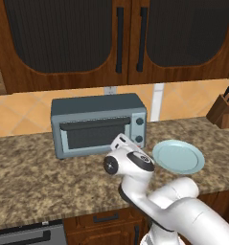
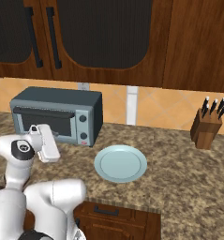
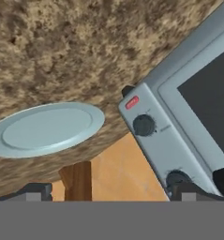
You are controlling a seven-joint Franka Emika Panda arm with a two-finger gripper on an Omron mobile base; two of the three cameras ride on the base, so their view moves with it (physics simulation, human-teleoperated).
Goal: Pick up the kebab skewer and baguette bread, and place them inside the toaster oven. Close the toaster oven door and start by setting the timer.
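Observation:
The grey-blue toaster oven (image 1: 97,124) stands on the counter against the back wall, also seen from the right (image 2: 57,115). Its door (image 1: 94,132) with the dark window is up and shut. In the hand view, the door window (image 3: 205,96) and the knob panel (image 3: 153,133) with two dark knobs sit close on the right. My gripper (image 3: 115,191) is open and holds nothing; it hovers just in front of the oven's right side (image 1: 120,140). The kebab skewer and the baguette bread are out of view.
A pale blue plate (image 1: 178,157) lies bare on the speckled granite counter (image 1: 34,172) to the right of the oven, also in the right base view (image 2: 120,163). A wooden knife block (image 2: 207,125) stands at the far right. Dark wooden cabinets (image 1: 68,38) hang above.

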